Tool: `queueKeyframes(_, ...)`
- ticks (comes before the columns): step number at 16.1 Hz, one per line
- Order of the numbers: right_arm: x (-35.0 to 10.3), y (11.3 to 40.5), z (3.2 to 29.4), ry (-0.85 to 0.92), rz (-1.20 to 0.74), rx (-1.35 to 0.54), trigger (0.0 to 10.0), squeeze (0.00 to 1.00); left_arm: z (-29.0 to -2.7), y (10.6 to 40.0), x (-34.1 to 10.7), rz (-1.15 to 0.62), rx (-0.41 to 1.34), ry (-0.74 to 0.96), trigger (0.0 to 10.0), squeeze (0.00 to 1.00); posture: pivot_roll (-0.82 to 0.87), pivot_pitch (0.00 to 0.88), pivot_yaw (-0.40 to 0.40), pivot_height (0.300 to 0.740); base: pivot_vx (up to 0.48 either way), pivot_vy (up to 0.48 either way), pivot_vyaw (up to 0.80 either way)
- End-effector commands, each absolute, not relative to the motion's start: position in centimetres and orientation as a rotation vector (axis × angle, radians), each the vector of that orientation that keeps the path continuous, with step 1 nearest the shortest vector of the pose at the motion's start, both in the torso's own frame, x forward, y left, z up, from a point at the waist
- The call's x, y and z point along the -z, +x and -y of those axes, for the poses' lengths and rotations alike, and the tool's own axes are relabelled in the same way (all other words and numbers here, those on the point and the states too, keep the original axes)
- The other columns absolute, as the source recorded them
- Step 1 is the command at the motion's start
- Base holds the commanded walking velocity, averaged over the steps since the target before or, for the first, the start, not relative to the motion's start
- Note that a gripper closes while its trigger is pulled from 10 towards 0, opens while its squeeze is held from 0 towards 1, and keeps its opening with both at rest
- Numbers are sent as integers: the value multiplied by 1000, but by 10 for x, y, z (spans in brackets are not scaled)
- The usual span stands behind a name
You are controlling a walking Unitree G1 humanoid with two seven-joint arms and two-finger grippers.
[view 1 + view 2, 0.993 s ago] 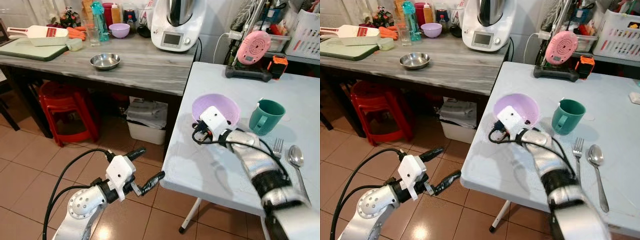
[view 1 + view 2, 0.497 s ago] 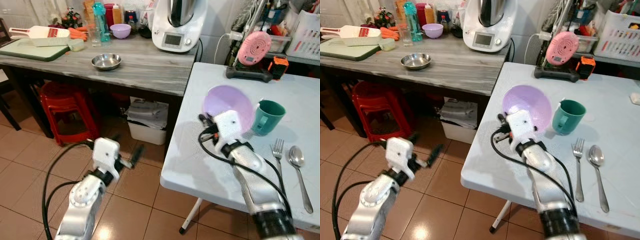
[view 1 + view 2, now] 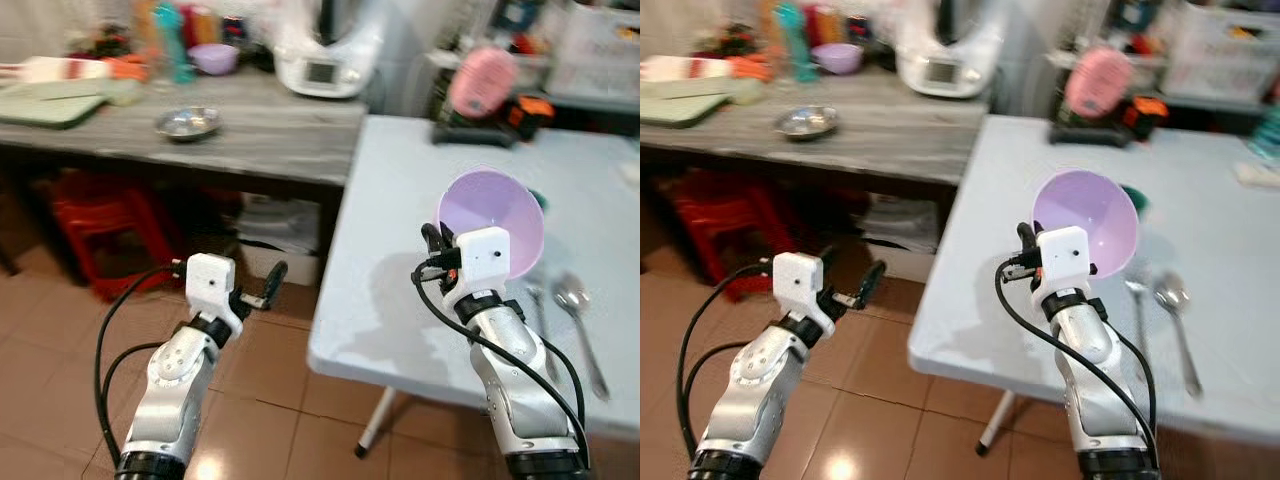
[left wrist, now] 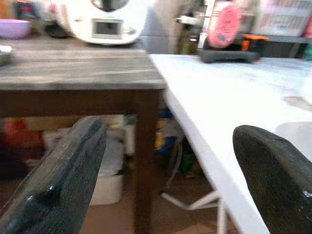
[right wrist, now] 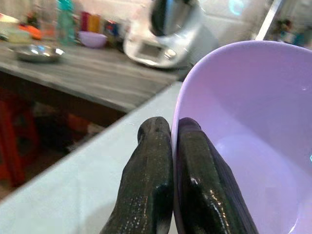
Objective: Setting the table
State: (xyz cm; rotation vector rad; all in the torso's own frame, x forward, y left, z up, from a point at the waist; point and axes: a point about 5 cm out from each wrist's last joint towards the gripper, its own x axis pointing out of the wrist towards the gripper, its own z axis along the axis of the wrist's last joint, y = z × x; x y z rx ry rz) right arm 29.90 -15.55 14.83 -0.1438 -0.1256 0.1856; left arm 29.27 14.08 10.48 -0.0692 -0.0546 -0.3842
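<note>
Moved: our right gripper (image 5: 171, 146) has lifted the purple bowl (image 3: 492, 220) off the pale table (image 3: 400, 250), tilted.
Grip: right fingers pinch the bowl's rim, one inside, one outside.
Left gripper (image 4: 170, 165): spread wide, low beside the table.
Nearby: fork (image 3: 1137, 300), spoon (image 3: 1173, 310).

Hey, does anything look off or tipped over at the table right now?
Yes: the purple bowl is off the white table, tipped on its side with the right gripper pinching its rim. The fork and spoon lie flat.
</note>
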Motion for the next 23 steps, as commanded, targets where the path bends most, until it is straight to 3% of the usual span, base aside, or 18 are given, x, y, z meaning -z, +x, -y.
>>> queueKeyframes(1,-158,297,154,-136,161,-176,10000,0,-144,294,-103,39,376,-70,10000,0,-5,0,21,740,0,375,-800)
queueKeyframes(8,-156,295,154,-126,155,-182,10000,0,-143,292,-100,31,381,-80,10000,0,2,0,12,740,0,409,-686)
queueKeyframes(13,-156,293,155,-121,167,-165,10000,0,-143,294,-101,33,380,-77,10000,0,0,0,18,740,0,425,0)
queueKeyframes(23,-156,294,158,-116,168,-160,10000,0,-137,294,-101,33,379,-88,10000,0,5,0,8,740,0,426,571)
